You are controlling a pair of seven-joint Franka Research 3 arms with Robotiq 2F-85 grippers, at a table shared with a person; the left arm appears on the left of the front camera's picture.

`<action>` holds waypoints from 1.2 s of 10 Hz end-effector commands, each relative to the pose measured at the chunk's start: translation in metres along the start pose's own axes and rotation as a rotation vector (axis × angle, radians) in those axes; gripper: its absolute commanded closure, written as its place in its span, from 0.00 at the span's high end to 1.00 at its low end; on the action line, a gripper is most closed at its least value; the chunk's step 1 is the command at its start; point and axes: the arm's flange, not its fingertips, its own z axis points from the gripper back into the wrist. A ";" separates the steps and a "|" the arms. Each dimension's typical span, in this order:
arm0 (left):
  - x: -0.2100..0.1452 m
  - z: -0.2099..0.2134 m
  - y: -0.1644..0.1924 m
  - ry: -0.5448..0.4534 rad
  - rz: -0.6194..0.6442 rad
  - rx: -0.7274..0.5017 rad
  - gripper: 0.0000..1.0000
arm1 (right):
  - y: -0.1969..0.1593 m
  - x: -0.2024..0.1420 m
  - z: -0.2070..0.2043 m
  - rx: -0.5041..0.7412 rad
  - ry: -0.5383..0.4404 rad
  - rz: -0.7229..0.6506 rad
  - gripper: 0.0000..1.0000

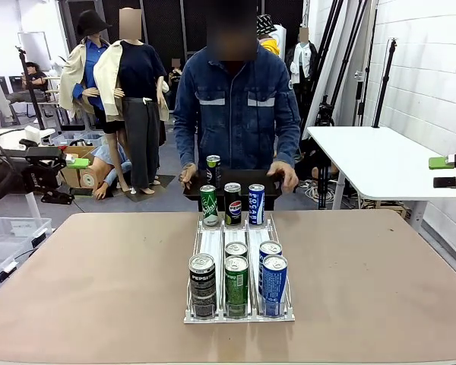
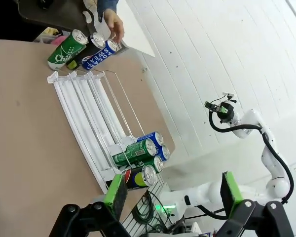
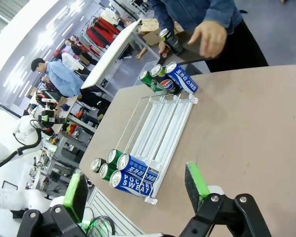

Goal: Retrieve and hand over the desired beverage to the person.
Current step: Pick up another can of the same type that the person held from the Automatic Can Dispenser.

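Clear 3-lane can rack (image 1: 213, 242) lies in the ctr of the brown tabletop (image 1: 365, 289), w/ its lanes running from the robot side toward the person (image 1: 237, 99).

Near end of rack, 5 cans upright:
- L lane: black Pepsi can (image 1: 202, 285).
- Mid lane: front green can (image 1: 236, 285), w/ a 2nd green one just behind it.
- R lane: front Pocari Sweat can (image 1: 273, 284), w/ a 2nd blue one just behind it.

Far end of rack, 3 more cans upright in a close row: green Chilsung can (image 1: 209, 205), far Pepsi can (image 1: 232, 203), far Pocari can (image 1: 256, 204). I cannot tell if they stand on the rack or just behind it.

The person, in a denim jacket, stands at the far side and has both hands on a dark tray (image 1: 243, 175) at the far tabletop edge. The person's right hand (image 1: 188, 175) is at one end of it and the person's left hand (image 1: 286, 176) at the other. One black tray can (image 1: 213, 167) stands upright on it.

Which beverage is the wanted one, the pics do not tell.

The left gripper (image 2: 172, 192) hangs off to the L side, well apart from the rack. Its jaws are spread wide, w/ green pads (image 2: 116, 190) far from each other and nothing btw them. The right gripper (image 3: 136, 190) is at the R side, also well apart from the rack, w/ jaws spread wide and holding nothing.
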 end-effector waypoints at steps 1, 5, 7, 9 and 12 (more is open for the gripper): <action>0.000 -0.002 -0.008 0.034 0.000 0.051 1.00 | 0.000 0.000 -0.001 0.003 0.000 0.005 1.00; 0.001 -0.006 -0.005 0.034 -0.019 0.029 1.00 | 0.000 0.000 -0.001 0.003 0.000 0.005 1.00; 0.001 -0.006 -0.005 0.034 -0.019 0.029 1.00 | 0.000 0.000 -0.001 0.003 0.000 0.005 1.00; 0.001 -0.006 -0.005 0.034 -0.019 0.029 1.00 | 0.000 0.000 -0.001 0.003 0.000 0.005 1.00; 0.001 -0.006 -0.005 0.034 -0.019 0.029 1.00 | 0.000 0.000 -0.001 0.003 0.000 0.005 1.00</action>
